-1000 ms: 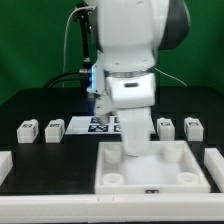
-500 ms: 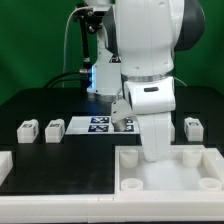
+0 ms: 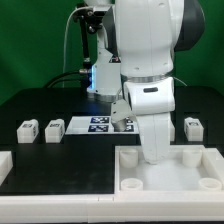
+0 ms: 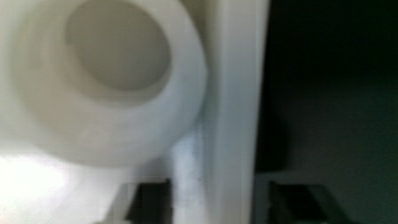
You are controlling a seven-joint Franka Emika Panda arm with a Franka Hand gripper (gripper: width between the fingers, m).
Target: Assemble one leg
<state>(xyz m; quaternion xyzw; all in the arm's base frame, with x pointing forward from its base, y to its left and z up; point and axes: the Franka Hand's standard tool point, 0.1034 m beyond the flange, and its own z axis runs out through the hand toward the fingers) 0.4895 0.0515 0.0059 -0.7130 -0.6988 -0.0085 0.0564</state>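
Four small white legs with marker tags stand on the black table: two on the exterior view's left [image 3: 28,129] [image 3: 54,129] and two on the right [image 3: 192,127]. My gripper [image 3: 151,157] reaches down into the large white tray-like part [image 3: 165,186] at the front. In the wrist view the gripper [image 4: 217,200] straddles the tray's upright rim [image 4: 228,100], with a dark finger [image 4: 157,200] on each side, partly open. A round socket [image 4: 111,50] of the tray lies beside the rim. No leg is in the gripper.
The marker board [image 3: 98,124] lies behind the tray, partly hidden by the arm. Another white part [image 3: 5,163] sits at the exterior view's front left edge. The arm's body hides the table behind the tray's middle.
Between one second and half a second ago, the arm and the tray-like part moved together toward the exterior view's right. Since then my gripper has begun to open.
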